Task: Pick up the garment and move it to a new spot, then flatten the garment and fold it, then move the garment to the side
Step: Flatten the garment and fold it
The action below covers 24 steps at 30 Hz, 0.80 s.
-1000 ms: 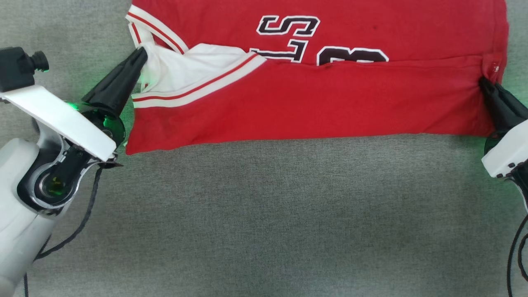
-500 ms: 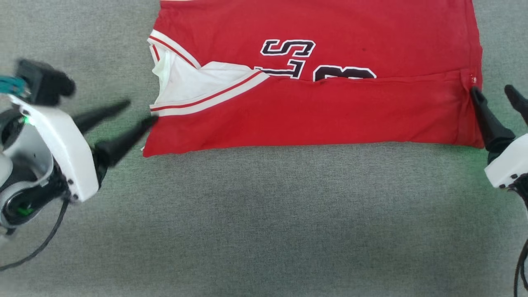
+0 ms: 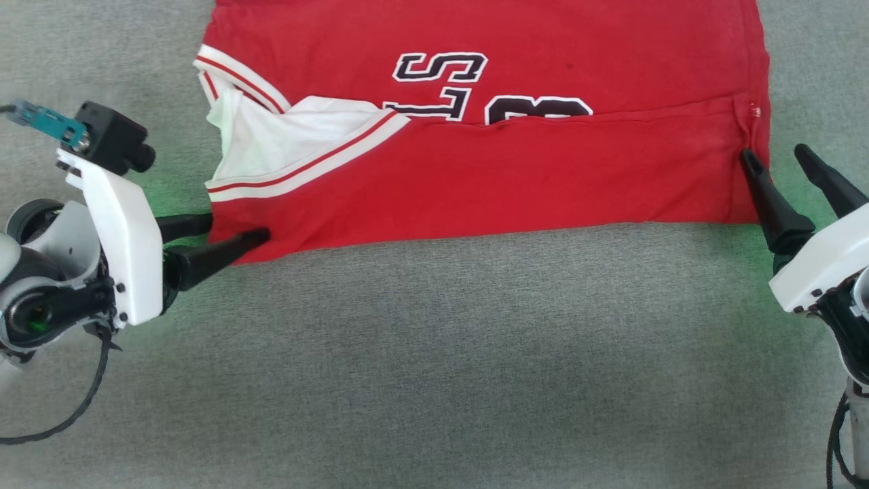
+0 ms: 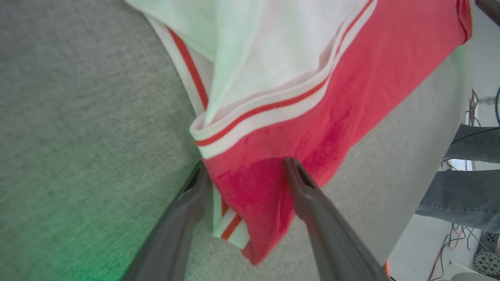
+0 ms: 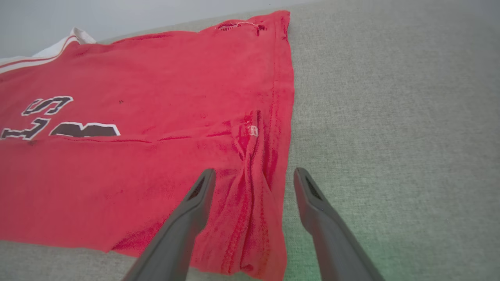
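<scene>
1. Mat (image 3: pixel 434 353): grey, felt-like weave, flat. Likely enough friction to keep cloth from sliding.
2. Left gripper (image 3: pixel 239 227): fingers apart, straddling the garment's near-left corner, nothing clamped.
3. Right gripper (image 3: pixel 772 151): fingers apart astride the right hem, one over cloth, one over mat, no hold.
4. Garment (image 3: pixel 509 170): far-centre on the mat, near edge folded up over the lettering. Judged mid-fold. Soft red knit, puckered at the right hem.
5. Sleeve (image 3: pixel 271 146): white, striped ribbed trim, rumpled at far left.
</scene>
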Motion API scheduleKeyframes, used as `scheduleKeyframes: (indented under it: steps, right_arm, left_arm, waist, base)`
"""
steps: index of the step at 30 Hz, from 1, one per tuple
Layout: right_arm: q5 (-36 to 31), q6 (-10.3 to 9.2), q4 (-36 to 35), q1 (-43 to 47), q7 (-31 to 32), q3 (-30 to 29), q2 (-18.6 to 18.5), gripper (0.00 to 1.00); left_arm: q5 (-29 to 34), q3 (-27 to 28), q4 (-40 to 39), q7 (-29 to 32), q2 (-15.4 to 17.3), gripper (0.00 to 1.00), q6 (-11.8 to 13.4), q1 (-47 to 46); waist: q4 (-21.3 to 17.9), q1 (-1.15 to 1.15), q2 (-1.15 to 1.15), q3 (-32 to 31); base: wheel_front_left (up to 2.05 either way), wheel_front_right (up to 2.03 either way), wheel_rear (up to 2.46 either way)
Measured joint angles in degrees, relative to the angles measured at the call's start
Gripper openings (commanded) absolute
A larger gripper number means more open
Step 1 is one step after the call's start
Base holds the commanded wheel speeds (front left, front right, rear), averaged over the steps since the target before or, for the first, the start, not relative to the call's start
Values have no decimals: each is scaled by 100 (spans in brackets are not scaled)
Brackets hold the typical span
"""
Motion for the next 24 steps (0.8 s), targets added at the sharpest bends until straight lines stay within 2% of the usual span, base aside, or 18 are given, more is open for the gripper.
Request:
scheduleKeyframes:
  steps: [1, 2, 4, 12, 16, 17, 18, 19, 20, 24]
  right_arm:
    - [0, 0, 2, -9, 12, 35, -18, 100]
    - [2, 0, 2, -13, 64, 69, -48, 100]
    - [29, 0, -2, -8, 242, 169, -157, 100]
    - [187, 0, -263, 30, 1691, 482, -779, 100]
    - [266, -1, -308, -120, 2230, 557, -869, 100]
    - [265, -2, -309, -148, 2328, 593, -904, 82]
    - [265, -2, -310, -166, 2393, 612, -949, 34]
    - [265, -2, -307, -187, 2423, 614, -958, 5]
    - [267, -2, -301, -198, 2437, 603, -950, 0]
    - [301, 1, -318, -189, 2470, 598, -932, 0]
  left_arm:
    - [-66, 10, 36, 30, -2, 88, -25, -20]
    - [-105, 24, 64, 46, -8, 40, -42, -27]
    - [-218, 51, 65, 49, -11, 0, -47, -30]
    - [-200, 34, -108, -155, -147, 0, -74, -26]
    - [-171, 27, -193, -303, -241, 0, -86, -34]
    - [-166, 21, -205, -348, -282, 0, -91, -34]
    - [-147, 12, -223, -394, -314, 0, -91, -35]
    - [-138, 2, -225, -434, -343, 0, -91, -35]
    - [-138, -12, -232, -472, -371, 0, -91, -34]
    - [-130, -93, -326, -643, -397, 0, -91, 84]
  waist:
    - [-27, 0, 0, 14]
    - [-49, 0, 0, 24]
    - [-73, 0, 0, 35]
    - [-1, 0, 0, 78]
    - [61, 0, 0, 132]
    - [87, 0, 0, 139]
    - [112, 0, 0, 145]
    - [139, 0, 0, 149]
    - [164, 0, 0, 149]
    - [230, 0, 0, 60]
  base:
    - [0, 0, 0]
    - [0, 0, 0]
    - [0, 0, 0]
    - [0, 0, 0]
    - [0, 0, 0]
    - [0, 0, 0]
    - [0, 0, 0]
    - [0, 0, 0]
    - [0, 0, 0]
    - [0, 0, 0]
